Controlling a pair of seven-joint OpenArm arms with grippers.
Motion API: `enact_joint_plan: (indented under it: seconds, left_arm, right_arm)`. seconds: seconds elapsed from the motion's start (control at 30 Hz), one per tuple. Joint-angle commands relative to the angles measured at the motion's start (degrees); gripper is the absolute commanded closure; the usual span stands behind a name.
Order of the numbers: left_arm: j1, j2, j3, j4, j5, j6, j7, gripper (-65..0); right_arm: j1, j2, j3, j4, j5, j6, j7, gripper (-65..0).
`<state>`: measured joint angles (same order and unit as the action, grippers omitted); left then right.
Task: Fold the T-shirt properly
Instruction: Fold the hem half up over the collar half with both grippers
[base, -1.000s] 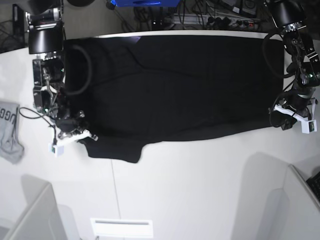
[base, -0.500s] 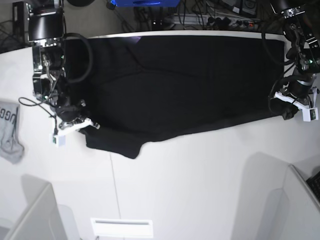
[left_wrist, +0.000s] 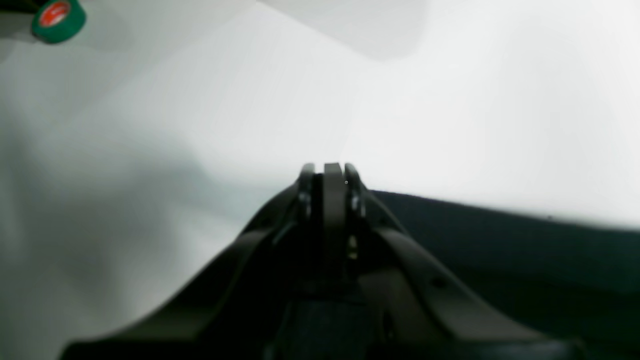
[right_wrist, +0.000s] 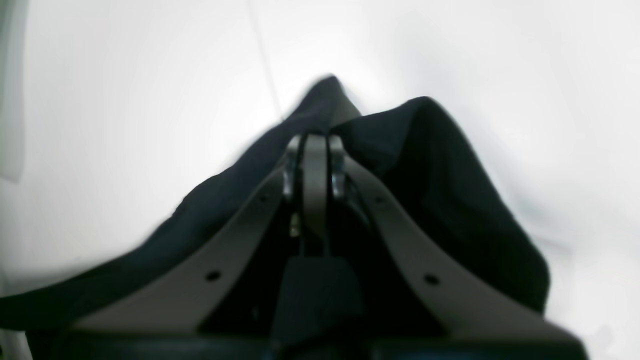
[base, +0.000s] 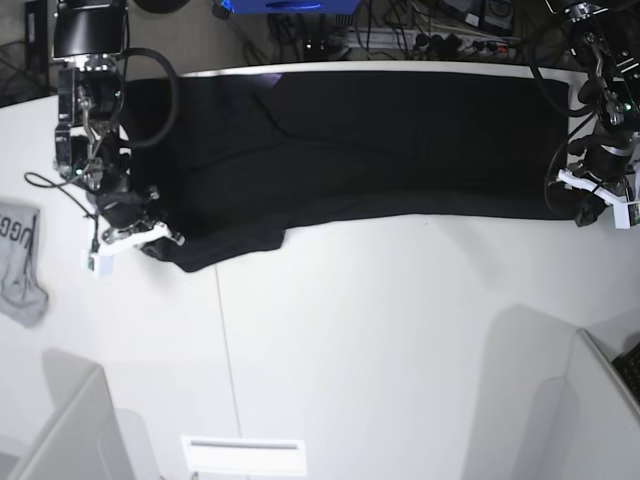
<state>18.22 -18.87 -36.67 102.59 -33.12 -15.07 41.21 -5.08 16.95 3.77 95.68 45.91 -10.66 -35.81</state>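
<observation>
both grippers (base: 150, 238) raised at t-shirt (base: 380, 140) ends

Lab: white table (base: 400, 340), cables (base: 400, 35), two robot arms

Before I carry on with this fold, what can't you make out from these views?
- T-shirt print: no view shows it; only plain black cloth faces up.
- Cloth inside the left end effector: left wrist view shows shut jaws at the shirt's edge, the grip point hidden by the fingers.
- Right end effector: bunched, blurred cloth hides the layers pinched.
- Grey garment: base view's left edge cuts off its lettering.
</observation>
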Motion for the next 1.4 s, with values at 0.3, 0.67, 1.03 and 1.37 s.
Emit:
enact_joint_plan:
  seconds: [0.3, 0.67, 1.03, 1.37]
  left_arm:
    - [1.96, -0.69, -4.08, 1.11, -11.93, 0.17, -1.43, 0.0]
    - [4.16, -1.83, -4.08, 1.11, -12.02, 0.17, -1.43, 0.0]
    - [4.86, -1.92, -4.17, 1.11, -12.02, 0.17, -1.43, 0.0]
    - [7.67, -2.01, -4.17, 2.34, -12.02, 0.17, -1.43, 0.0]
  right_arm:
    - [-4.54, 0.32, 2.87, 6.43, 0.46, 0.33, 1.22, 0.0]
    - [-7.80, -5.74, 13.86, 14.96, 0.38, 0.33, -11.18, 0.0]
    - [-12.72, -6.71, 19.31, 18.74, 7.06, 0.33, -16.28, 0.0]
    - [-18.35, -6.44, 23.70, 18.74, 17.25, 0.33, -16.36, 0.0]
